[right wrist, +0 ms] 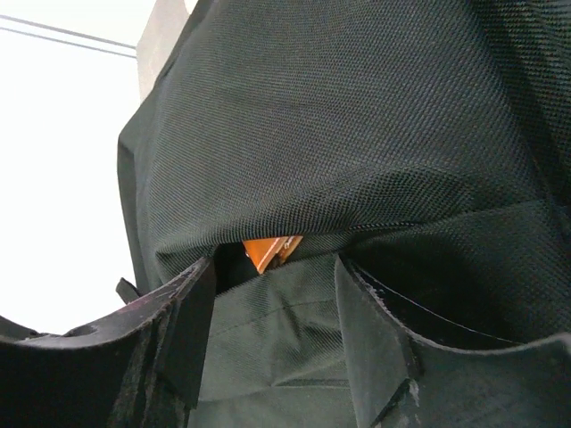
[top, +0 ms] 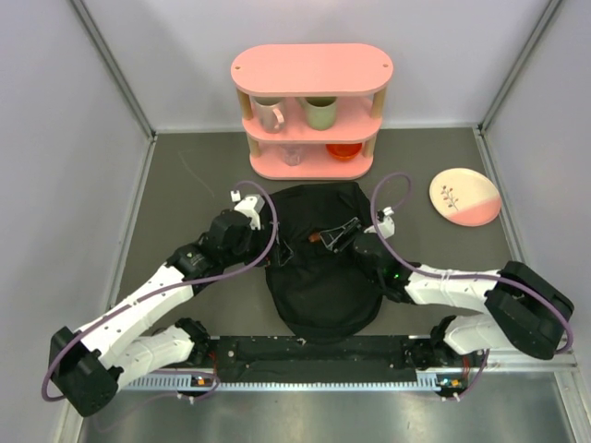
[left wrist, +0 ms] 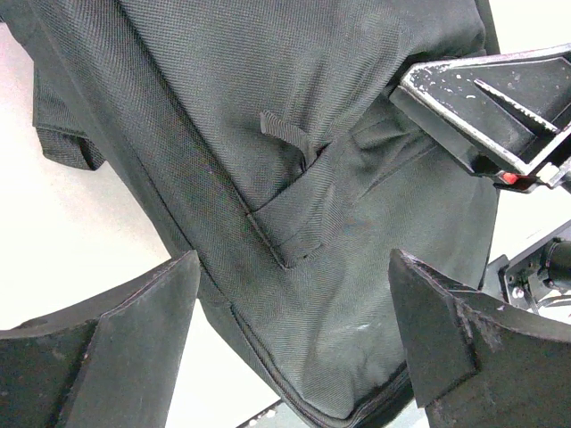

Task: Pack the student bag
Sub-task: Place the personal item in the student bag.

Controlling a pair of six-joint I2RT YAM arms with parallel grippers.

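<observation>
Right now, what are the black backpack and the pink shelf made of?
The student bag looks like woven synthetic fabric, perhaps nylon: matte black, with a fine weave and soft wrinkles. The pink shelf looks like painted wood, with a smooth, even matte colour and rounded edges, but it could be plastic.

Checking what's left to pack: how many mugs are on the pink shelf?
2, both on the pink shelf's middle tier: a whitish mug at left, a green mug at right. Its top may hide others.

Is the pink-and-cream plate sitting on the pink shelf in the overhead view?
No, the plate lies flat on the table, off to the right of the pink shelf and apart from it.
</observation>
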